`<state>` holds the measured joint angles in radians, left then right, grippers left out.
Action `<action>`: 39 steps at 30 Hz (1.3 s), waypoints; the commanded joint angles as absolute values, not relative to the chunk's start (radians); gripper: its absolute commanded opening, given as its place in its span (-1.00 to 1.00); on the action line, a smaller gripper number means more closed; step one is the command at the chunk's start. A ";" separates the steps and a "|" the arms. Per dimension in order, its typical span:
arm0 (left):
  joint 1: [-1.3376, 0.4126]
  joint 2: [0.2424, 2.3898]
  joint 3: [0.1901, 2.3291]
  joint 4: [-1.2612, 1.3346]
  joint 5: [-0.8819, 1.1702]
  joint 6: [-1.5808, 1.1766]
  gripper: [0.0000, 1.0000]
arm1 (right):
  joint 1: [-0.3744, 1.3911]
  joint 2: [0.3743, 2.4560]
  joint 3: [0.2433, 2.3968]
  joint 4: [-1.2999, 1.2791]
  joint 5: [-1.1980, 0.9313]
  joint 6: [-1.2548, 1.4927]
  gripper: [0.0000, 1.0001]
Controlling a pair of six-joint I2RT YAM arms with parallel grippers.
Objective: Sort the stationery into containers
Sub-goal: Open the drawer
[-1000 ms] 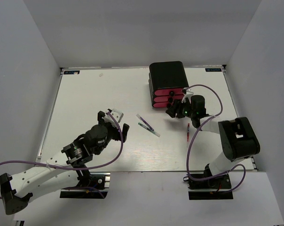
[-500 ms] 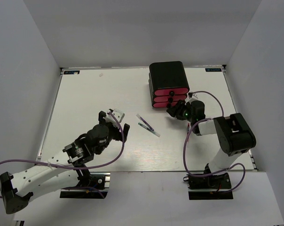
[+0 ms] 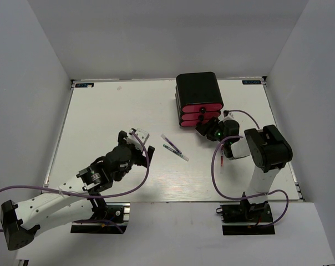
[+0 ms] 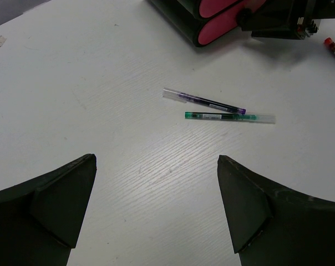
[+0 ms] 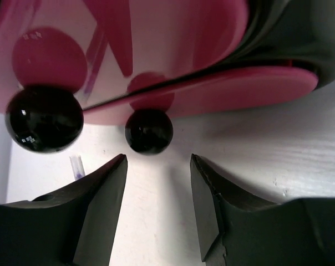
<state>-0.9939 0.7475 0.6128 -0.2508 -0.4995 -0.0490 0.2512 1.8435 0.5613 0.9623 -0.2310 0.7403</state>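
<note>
The left arm (image 3: 45, 202) and right arm (image 3: 267, 152) are showing white shells and chunky black joint housings, each standing on a black base plate (image 3: 98, 226). Purple cables (image 3: 213, 166) are looping along both. A green light (image 3: 218, 133) is glowing on the right wrist. The left gripper (image 4: 156, 160) and right gripper (image 5: 157, 160) are showing dark, matte, wedge-shaped fingers (image 4: 51, 205).
</note>
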 commanded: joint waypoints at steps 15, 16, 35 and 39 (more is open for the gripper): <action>-0.992 0.769 0.607 -0.224 -0.509 -0.034 1.00 | 0.210 1.960 0.577 1.290 -0.224 0.923 0.04; -0.992 0.769 0.607 -0.224 -0.509 -0.034 1.00 | 0.210 1.967 0.583 1.292 -0.222 0.925 0.04; -0.992 0.769 0.598 -0.224 -0.500 -0.034 1.00 | 0.181 2.016 0.601 1.324 -0.344 0.931 -0.54; -0.992 0.759 0.598 -0.224 -0.500 -0.034 1.00 | 0.167 1.930 0.499 1.292 -0.386 0.896 -0.54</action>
<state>-0.9939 0.7715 0.6018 -0.2394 -0.4992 -0.0406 0.1802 2.0029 0.5632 1.2793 -0.3443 0.9340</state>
